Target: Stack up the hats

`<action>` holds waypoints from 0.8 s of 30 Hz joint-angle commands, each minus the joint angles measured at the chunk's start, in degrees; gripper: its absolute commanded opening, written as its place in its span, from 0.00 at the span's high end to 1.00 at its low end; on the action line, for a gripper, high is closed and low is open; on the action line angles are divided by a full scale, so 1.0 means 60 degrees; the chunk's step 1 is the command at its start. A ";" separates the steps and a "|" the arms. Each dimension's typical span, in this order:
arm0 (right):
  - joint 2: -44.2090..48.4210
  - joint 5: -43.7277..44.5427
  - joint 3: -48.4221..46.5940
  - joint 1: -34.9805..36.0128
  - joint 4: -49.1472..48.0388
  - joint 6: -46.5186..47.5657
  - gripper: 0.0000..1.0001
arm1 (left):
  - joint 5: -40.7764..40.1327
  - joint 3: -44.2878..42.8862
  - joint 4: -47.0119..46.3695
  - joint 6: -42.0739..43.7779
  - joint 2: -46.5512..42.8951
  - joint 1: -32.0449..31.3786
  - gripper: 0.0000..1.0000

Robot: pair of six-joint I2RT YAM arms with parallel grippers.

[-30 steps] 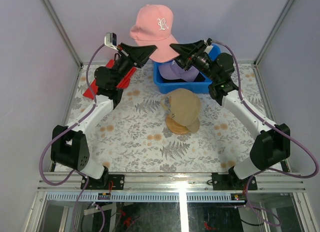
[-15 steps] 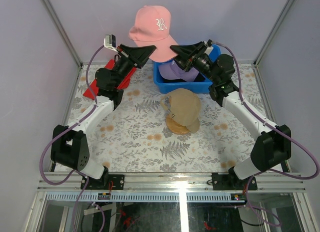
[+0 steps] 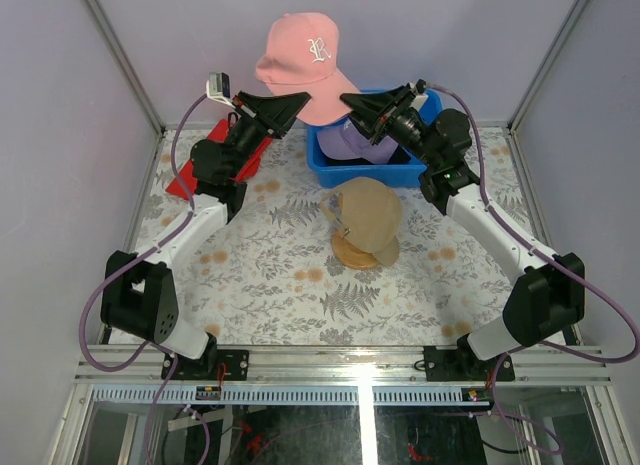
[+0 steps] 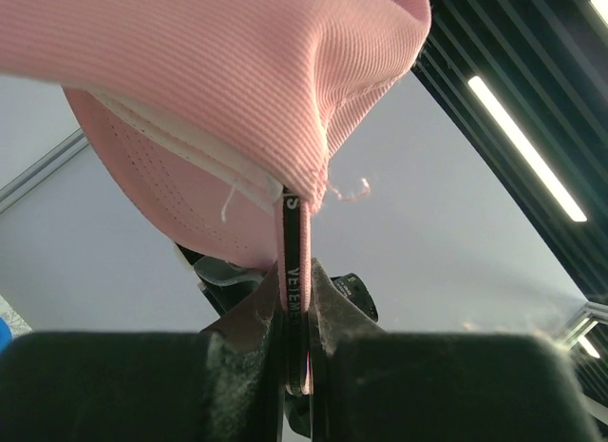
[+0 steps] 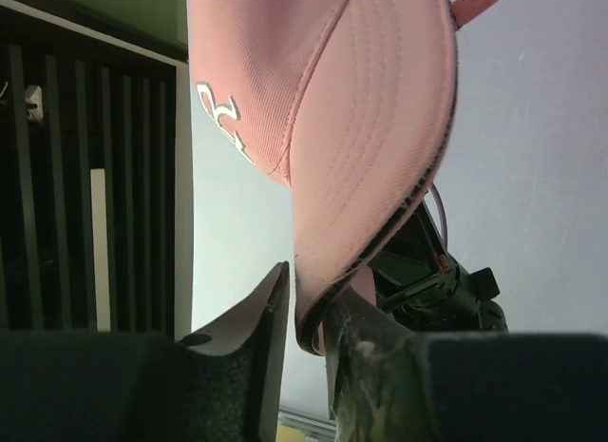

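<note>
Top view, near to far. You've got the tan fabric baseball cap [image 3: 368, 213] at table ctr, sitting on the round wooden stand [image 3: 352, 253]. The table wears a grey fern-print cloth [image 3: 280, 275].

Past the stand, approx 12–1 o'clock, the blue plastic bin [image 3: 330, 173] holds the purple fabric cap [image 3: 350, 140].

The folded red cloth [image 3: 178, 183] lies at 10 o'clock, partly hidden under your L arm.

Farthest, at 12 o'clock, the pink fabric baseball cap w/ white embroidered letter [image 3: 303, 55] is up in the air btwn both grippers, clear of table & bin.

L gripper [image 4: 296, 299]: clenched on the pink cap's brim near the crown, side edge pinched flat btwn the fingers.

R gripper [image 5: 309, 292]: jaws straddle the brim edge. One finger touches the brim and there's a thin gap on the other side, so can't tell if it's a firm pinch.
</note>
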State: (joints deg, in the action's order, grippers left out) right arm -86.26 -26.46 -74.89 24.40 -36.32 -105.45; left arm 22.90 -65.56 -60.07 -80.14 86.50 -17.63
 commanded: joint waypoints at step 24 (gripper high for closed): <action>0.1410 -0.5016 0.0677 -0.2979 0.0755 0.0758 1.00 | 0.1205 0.3201 0.5768 0.3272 -0.3304 0.0629 0.27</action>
State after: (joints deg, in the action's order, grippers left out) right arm -78.15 -46.11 -74.81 7.68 -17.98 -91.70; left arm 26.76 -46.11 -37.71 -69.78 69.23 -13.76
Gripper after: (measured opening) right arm 0.056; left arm 0.749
